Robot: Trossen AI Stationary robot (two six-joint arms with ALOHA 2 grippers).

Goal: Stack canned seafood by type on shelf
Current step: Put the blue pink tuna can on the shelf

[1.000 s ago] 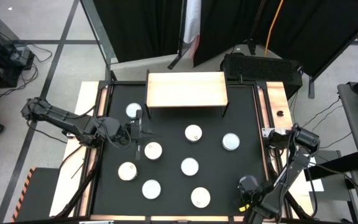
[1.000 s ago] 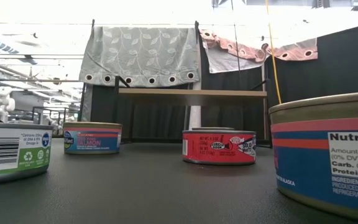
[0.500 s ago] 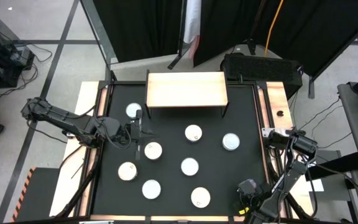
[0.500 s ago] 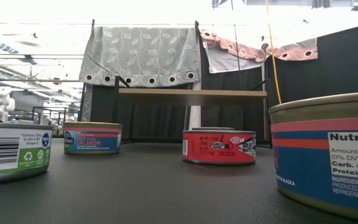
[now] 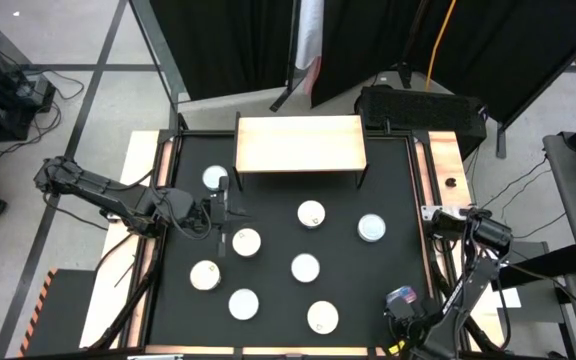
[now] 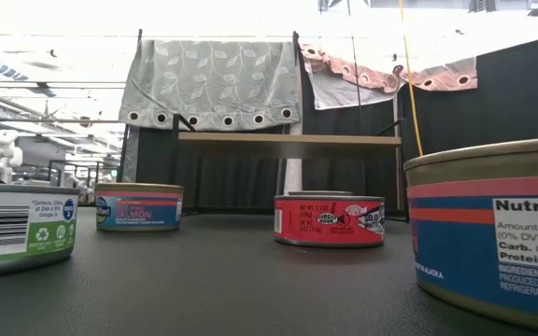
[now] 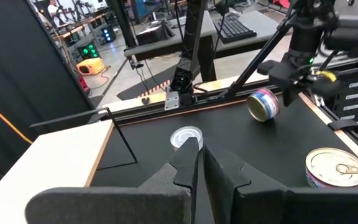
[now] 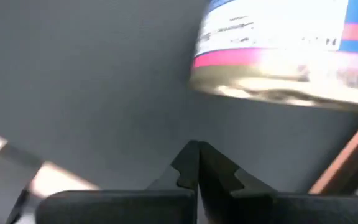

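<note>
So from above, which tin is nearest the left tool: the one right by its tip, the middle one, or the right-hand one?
From the left tool:
1. Adjacent round silver-lidded tin, just beside the tip.
2. Middle round silver-lidded tin, table centre.
3. Right-hand round silver-lidded tin, toward the right arm's side.

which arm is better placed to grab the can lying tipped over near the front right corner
Right. Its hand, shut and empty, sits right by the tipped can at the front right corner. The left hand is also shut, across the table beside an upright can.

Dark jointed arms (image 5: 98, 190) — black cabling
</note>
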